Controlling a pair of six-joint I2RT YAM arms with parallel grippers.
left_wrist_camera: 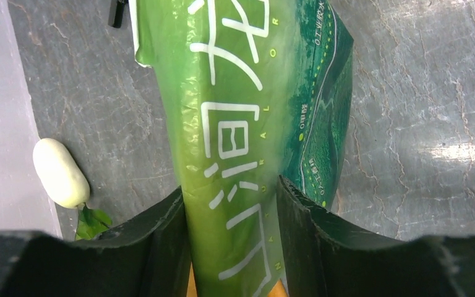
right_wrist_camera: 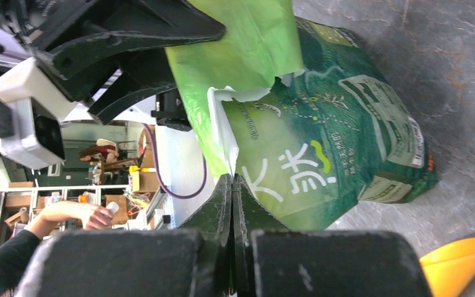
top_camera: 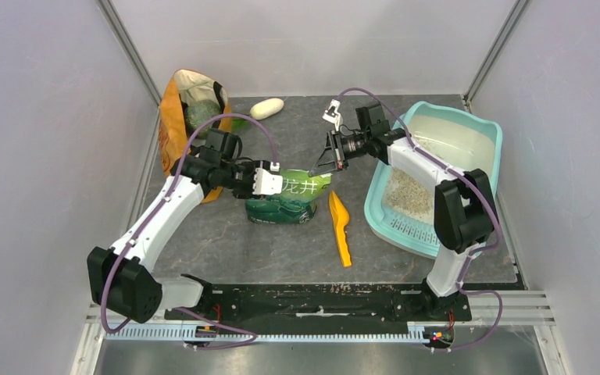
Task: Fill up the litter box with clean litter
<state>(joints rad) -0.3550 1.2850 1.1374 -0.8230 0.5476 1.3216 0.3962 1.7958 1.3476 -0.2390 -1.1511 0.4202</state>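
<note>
I see my left gripper (left_wrist_camera: 230, 187) clamped on the green printed plastic bag (left_wrist_camera: 247, 93). The right gripper (right_wrist_camera: 232, 180) has its fingers together beside the bag's top. The pale-turquoise plastic litter box (top_camera: 486, 131) stands at the right, with grey-beige litter (top_camera: 405, 195) inside.

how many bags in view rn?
2. Green plastic bag in the middle, just left of the orange scoop; orange cloth bag at the back left. No others visible, though some spots are blocked from view.
</note>
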